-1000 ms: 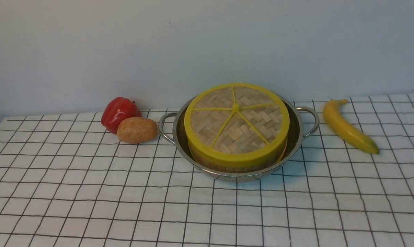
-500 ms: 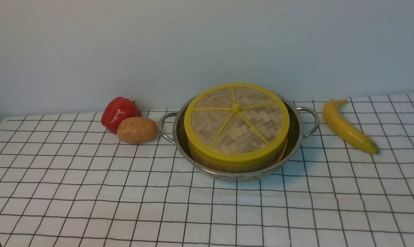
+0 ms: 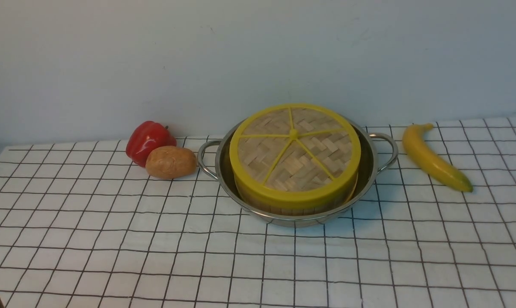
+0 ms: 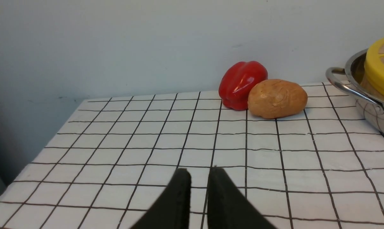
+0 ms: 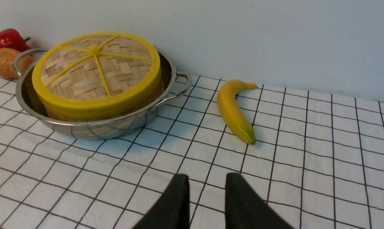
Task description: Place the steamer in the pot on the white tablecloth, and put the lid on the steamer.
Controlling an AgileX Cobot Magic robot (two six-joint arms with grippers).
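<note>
Lifting the lid (image 3: 301,154) again, were it ever needed, would call for little strength: it looks like a light woven disc, springy in the middle and firmer around its yellow rim. The small centre knob (image 3: 293,134) seems the natural place to pinch, though it is low and perhaps smooth enough to slip from a careless grip; the rim is the surer hold. The lid sits on the steamer (image 3: 301,211), which rests inside the pot (image 3: 295,221), toward the back edge of the counter and near the middle of its width, on the white tablecloth (image 3: 155,239). Of the steamer only a strip of bamboo wall shows under the rim. I judge it light too, a little yielding if squeezed, and best taken by opposite sides and kept level. The pot is likely stiff, heavier and slick; its loop handles (image 3: 386,152) (image 3: 207,159) offer the best purchase, one on each side.

The left claw (image 4: 199,171) stands slightly open, with nothing between its tips. The right claw (image 5: 207,178) is parted somewhat wider and is also empty. Both are well apart from the pot. The work looks finished to me, and handling anything further would only risk knocking the lid askew.
</note>
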